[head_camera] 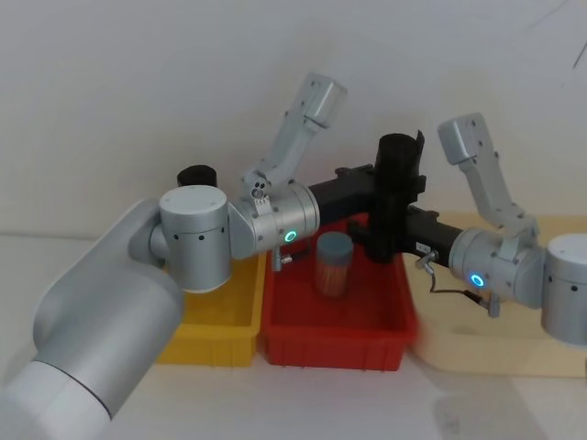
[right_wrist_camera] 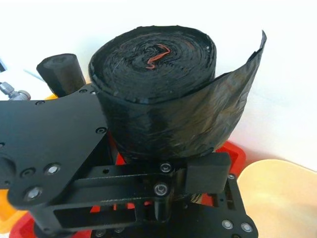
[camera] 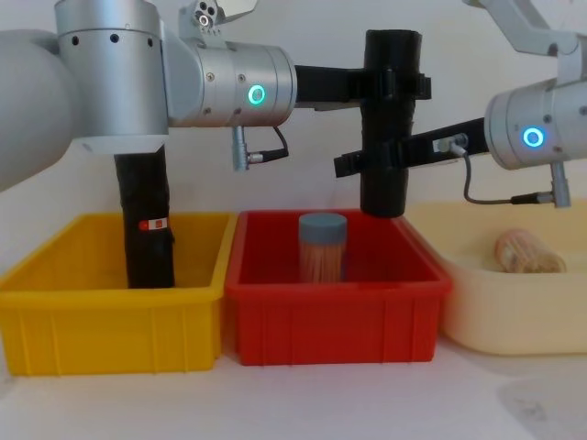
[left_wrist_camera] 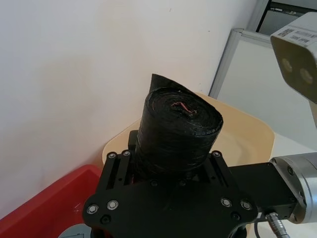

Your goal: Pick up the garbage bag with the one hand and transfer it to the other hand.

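Observation:
The garbage bag (camera: 383, 194), a tall matte black roll, hangs upright above the red bin's far right part. My left gripper (camera: 393, 85), on the green-lit arm, is shut on its upper part. My right gripper (camera: 381, 161), on the blue-lit arm with the grey cable, is closing on it lower down. In the head view the garbage bag (head_camera: 400, 154) stands between the left gripper (head_camera: 387, 186) and the right gripper (head_camera: 389, 235). A loose flap sticks up from the top of the garbage bag (right_wrist_camera: 158, 89), and the right gripper (right_wrist_camera: 166, 174) is closing on its base. The left gripper (left_wrist_camera: 167, 166) holds the garbage bag (left_wrist_camera: 176, 129).
A red bin (camera: 339, 316) holds a grey-lidded jar (camera: 323, 246). On its left, a yellow bin (camera: 110, 321) holds another black roll with a red-and-white sticker (camera: 147, 215). A cream tray (camera: 514, 312) on the right carries a tan roll (camera: 525, 252). A white wall stands close behind.

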Robot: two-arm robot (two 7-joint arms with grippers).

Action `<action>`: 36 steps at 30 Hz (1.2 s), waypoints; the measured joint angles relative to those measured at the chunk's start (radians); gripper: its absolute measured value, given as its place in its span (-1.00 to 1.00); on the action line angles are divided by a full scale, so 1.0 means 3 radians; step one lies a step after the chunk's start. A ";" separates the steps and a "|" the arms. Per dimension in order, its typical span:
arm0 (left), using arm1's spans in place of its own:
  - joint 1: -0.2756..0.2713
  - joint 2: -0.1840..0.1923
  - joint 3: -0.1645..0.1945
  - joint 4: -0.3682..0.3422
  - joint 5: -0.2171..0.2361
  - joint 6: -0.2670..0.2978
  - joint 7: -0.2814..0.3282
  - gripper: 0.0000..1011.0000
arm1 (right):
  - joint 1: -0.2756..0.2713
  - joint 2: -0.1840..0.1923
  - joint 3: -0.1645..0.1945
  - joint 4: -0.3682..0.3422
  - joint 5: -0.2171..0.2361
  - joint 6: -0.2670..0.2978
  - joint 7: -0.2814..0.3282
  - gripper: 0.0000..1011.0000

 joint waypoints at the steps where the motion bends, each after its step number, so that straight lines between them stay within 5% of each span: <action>1: 0.0000 0.0000 0.0000 0.0000 0.0000 0.0000 0.0001 0.05 | 0.0004 -0.0003 -0.0001 0.0008 -0.0001 -0.0004 -0.0002 0.56; 11: 0.0000 -0.0001 0.0001 0.0000 -0.0001 0.0000 0.0001 0.14 | 0.0040 -0.0031 -0.0019 0.0076 -0.0010 -0.0040 -0.0024 0.00; 25: 0.0000 -0.0001 0.0002 0.0000 -0.0002 0.0000 -0.0003 0.90 | 0.0002 -0.0017 0.0005 0.0028 -0.0004 -0.0018 -0.0135 -0.08; 36: 0.0000 0.0000 0.0001 0.0000 -0.0001 0.0000 -0.0003 0.98 | -0.0089 0.0033 0.0122 -0.0077 -0.0030 0.0004 -0.0399 -0.08</action>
